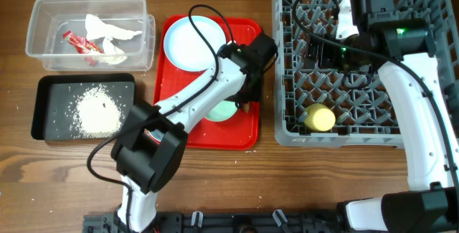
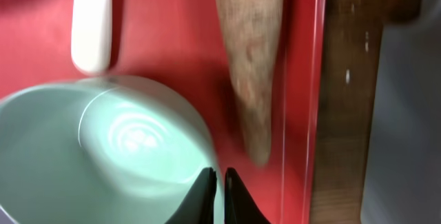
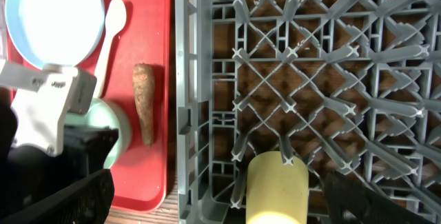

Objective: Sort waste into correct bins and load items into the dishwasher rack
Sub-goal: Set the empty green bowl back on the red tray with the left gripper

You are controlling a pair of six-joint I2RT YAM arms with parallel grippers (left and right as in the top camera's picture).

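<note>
My left gripper (image 2: pixel 219 182) is empty and nearly shut above the rim of the pale green bowl (image 2: pixel 103 155); in the overhead view the gripper (image 1: pixel 242 102) is over the red tray. The brown carrot-shaped piece (image 2: pixel 251 65) lies just right of the bowl, and the white spoon (image 2: pixel 91 24) just beyond it. The pale blue plate (image 1: pixel 192 43) lies at the tray's far end. My right gripper (image 3: pixel 220 207) is open and empty above the grey rack (image 1: pixel 287 129). The yellow cup (image 3: pixel 275 186) lies in the rack. The blue bowl and the brown lump are out of view.
The clear tub (image 1: pixel 43 54) at far left holds the red-and-white wrapper (image 1: pixel 79 43) and white paper (image 1: pixel 107 32). The black tray (image 1: pixel 50 82) in front of it holds rice crumbs (image 1: pixel 97 111). The red tray (image 1: pixel 168 118) lies between the bins and the rack.
</note>
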